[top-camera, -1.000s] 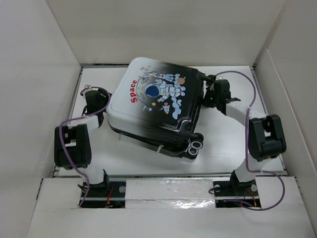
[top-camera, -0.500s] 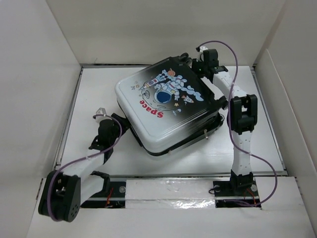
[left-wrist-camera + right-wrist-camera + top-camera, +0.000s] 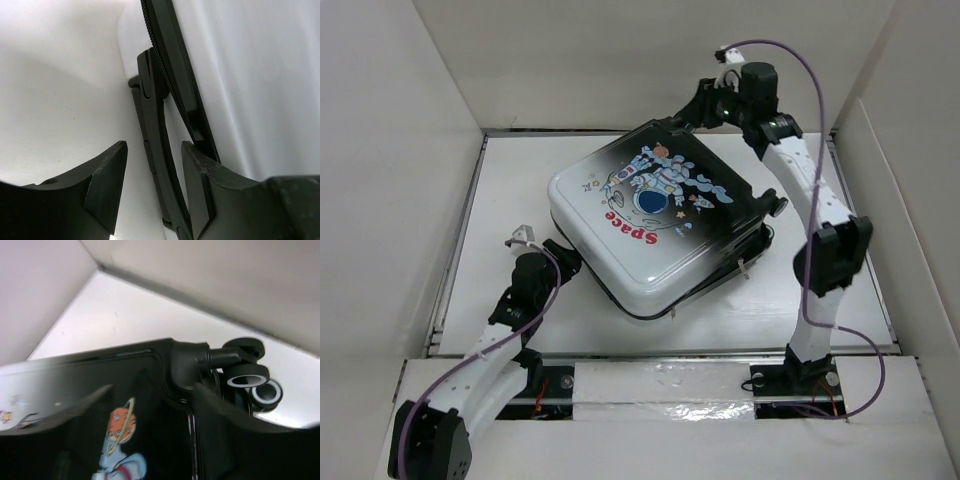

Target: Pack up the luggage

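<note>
Left pincer (image 3: 154, 147) first: its jaws are apart. A black bar (image 3: 152, 125) on the edge of the luggage (image 3: 650, 230) sits in the gap between them. The right-hand finger (image 3: 200, 185) looks to be up against it, while there's a clear bit of white between the bar and the other finger (image 3: 105, 190), so it's not clamped on anything. A toothed zipper line (image 3: 160, 55) runs right beside that bar. From above, this pincer is low down at the near-left side of the luggage.

Right pincer (image 3: 150, 392) is about half open and holds nothing. It hangs over the far corner of the luggage, right by the black wheels (image 3: 250, 372), and its wrist view looks down on the dark end of the shell with a bit of the cartoon print.

The luggage itself lies flat around the middle of the white surface (image 3: 760, 310), printed side up and turned diagonally. The red "Space" lettering (image 3: 635, 222) faces the near side and reads upside down from the overhead view. White walls (image 3: 420, 100) box the whole surface in.
</note>
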You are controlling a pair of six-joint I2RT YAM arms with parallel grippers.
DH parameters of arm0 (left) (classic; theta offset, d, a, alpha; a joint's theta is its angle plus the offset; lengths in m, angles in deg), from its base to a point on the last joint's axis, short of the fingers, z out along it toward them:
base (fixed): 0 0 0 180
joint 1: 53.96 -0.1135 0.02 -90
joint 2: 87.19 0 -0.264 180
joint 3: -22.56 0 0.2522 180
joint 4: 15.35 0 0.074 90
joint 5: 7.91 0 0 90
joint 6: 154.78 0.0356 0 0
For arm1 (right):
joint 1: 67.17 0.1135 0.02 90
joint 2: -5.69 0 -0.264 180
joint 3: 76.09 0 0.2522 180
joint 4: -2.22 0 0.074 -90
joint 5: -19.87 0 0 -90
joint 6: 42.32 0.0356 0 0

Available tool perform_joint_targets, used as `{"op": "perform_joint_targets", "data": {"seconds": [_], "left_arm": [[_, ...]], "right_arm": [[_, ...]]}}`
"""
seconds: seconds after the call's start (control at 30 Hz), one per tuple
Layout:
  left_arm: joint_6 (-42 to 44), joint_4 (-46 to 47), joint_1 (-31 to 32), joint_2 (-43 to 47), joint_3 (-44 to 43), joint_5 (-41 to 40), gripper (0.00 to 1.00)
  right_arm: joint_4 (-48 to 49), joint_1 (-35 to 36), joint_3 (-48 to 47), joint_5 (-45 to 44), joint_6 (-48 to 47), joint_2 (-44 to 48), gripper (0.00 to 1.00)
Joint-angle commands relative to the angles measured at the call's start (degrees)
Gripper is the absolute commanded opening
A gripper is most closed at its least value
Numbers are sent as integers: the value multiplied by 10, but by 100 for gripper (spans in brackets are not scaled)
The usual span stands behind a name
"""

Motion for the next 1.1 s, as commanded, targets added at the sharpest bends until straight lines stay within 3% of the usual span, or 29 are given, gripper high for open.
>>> {"op": "perform_joint_targets", "data": {"seconds": [0.0,0.03,0.07,0.1,0.17,0.2,0.27,0.3,0.4,0.6,0.77,0.93,1.0,1.07], "left_arm": [[24,48,4,-49,-38,22,43],[24,59,4,-60,-39,24,42],[24,77,4,-77,-46,24,42],[27,83,4,-84,-51,25,42],[30,95,10,-101,-60,23,42],[33,100,10,-107,-61,23,42],[39,113,10,-135,-65,22,42],[40,118,10,-145,-67,30,42],[33,151,10,-179,-62,44,40],[45,141,10,-164,-51,53,37],[46,108,10,-134,-53,-18,35],[-15,78,10,-112,-42,-118,49],[-43,83,-2,-60,-11,-135,63],[-49,99,-29,-22,8,-118,65]], "right_arm": [[90,-24,142,-37,20,142,31],[146,-31,200,-63,36,231,16],[175,-31,324,-106,44,278,6],[199,-31,389,-121,50,327,0],[254,-36,516,-177,73,483,0],[262,-36,636,-199,81,536,0],[276,-41,747,-272,117,681,0],[268,-41,826,-294,124,716,0],[165,-73,905,-328,154,785,0],[129,-92,993,-302,176,814,0],[219,-92,1040,-272,196,781,0],[317,-92,967,-149,165,638,0],[331,-77,933,-136,150,569,0],[356,-66,893,-149,150,533,0]]}}
